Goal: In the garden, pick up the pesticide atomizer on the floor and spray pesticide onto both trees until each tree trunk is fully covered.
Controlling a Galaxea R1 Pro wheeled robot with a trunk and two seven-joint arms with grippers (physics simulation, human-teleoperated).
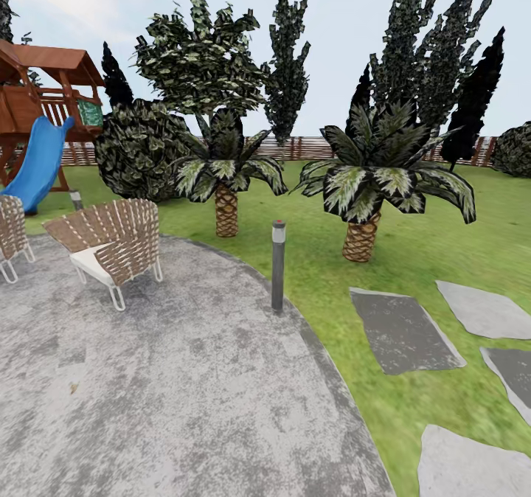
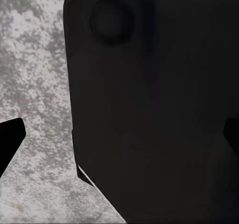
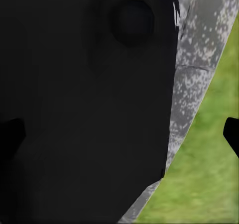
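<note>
grey speckled paving spreads under the robot, curving round to meet the green lawn of the garden. both wrist views are mostly blocked by a large black body of the robot, close to the lens. in the left wrist view a dark fingertip pokes in at one edge above paving; in the right wrist view 2 dark fingertips show at opposite edges, above the paving's rim and grass. how far either gripper is open cannot be told, and nothing shows in their hold.

out from there, a thin grey post stands at the paving's edge. 2 woven chairs sit on the paving to the left, the nearer chair with a pale cushion. grey stepping slabs lie in the grass to the right. 2 short palms with scaly brown trunks stand on the lawn, the right palm nearer. behind them are a round bush, slim dark conifers, and a slatted wooden fence. a wooden playset with a blue slide stands far left.

the atomizer cannot be made out anywhere on the grass.
</note>
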